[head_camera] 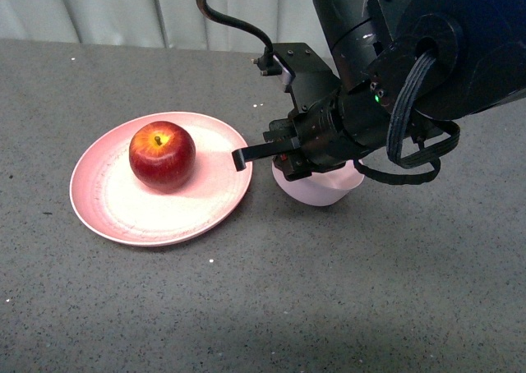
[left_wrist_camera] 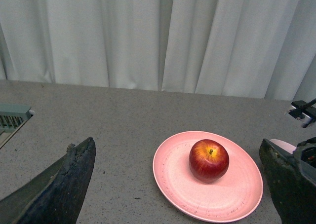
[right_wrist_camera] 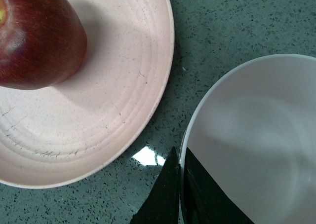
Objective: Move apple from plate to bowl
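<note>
In the front view, the round glossy dark-red apple [head_camera: 162, 154] is sitting upright on the wide salmon-pink plate [head_camera: 107, 218], while the black right gripper [head_camera: 246, 154] is hanging over the small pale pink-lilac bowl [head_camera: 316, 192] beside the plate on the grey speckled tabletop [head_camera: 329, 291]; its jaws are shut. In the left wrist view, the left gripper [left_wrist_camera: 176, 146] is gaping wide before the white curtain [left_wrist_camera: 148, 36], facing the apple on the plate. In the right wrist view, a dark finger [right_wrist_camera: 168, 199] is showing at the bowl's rim, just beside the plate.
</note>
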You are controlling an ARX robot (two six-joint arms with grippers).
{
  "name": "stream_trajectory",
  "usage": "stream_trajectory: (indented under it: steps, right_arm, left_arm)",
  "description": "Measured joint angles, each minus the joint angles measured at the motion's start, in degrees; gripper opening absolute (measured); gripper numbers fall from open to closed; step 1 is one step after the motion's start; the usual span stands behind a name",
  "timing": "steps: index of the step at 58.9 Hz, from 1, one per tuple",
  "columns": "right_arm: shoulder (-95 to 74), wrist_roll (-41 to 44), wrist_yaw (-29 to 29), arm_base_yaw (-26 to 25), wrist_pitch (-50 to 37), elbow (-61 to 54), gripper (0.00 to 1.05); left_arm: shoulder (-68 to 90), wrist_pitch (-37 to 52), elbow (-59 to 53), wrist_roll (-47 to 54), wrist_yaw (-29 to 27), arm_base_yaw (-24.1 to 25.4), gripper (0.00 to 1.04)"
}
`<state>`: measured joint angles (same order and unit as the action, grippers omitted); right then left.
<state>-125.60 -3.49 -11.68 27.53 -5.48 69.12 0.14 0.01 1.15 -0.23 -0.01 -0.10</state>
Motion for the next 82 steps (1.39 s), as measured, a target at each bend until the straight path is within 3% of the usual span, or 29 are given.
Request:
stream_trajectory:
  steps: [6, 11, 27, 36, 47, 63, 73, 82]
  right_arm:
    - [-0.5, -0.15, 0.11, 0.35, 0.13, 0.7, 0.01]
    - [-0.72, -0.7, -0.22, 0.37, 0.37, 0.85, 0.12]
    - [0.81, -3.82, -0.83, -0.46, -4.85, -1.7, 0.71]
    - [8.0, -3.74, 3.85, -2.29, -9.46, -6.73, 0.97]
    - [17.03, -3.19, 8.66, -5.51, -14.38, -14.49, 0.95]
    - [30.45, -1.49, 24.3, -12.39, -25.79, -31.5, 0.95]
    - [29.53, 2.4, 23.56, -15.28, -60.78, -45.68, 0.68]
    - [39.47, 3.26, 21.55, -17.62, -61.92, -51.17, 0.43]
  left_arm:
    - [0.0, 0.0, 0.0, 0.02, 0.0, 0.0, 0.98]
    - [0.0, 0.0, 0.0, 0.02, 0.0, 0.0, 0.98]
    - [0.0, 0.0, 0.0, 0.02, 0.0, 0.0, 0.98]
    - [0.0, 0.0, 0.0, 0.02, 0.0, 0.0, 0.98]
    - [0.0, 0.0, 0.0, 0.02, 0.0, 0.0, 0.98]
    - [0.0, 0.0, 0.0, 0.02, 0.0, 0.0, 0.98]
    - [-0.04, -0.02, 0.0, 0.02, 0.02, 0.0, 0.98]
    - [-0.02, -0.02, 0.0, 0.02, 0.0, 0.0, 0.98]
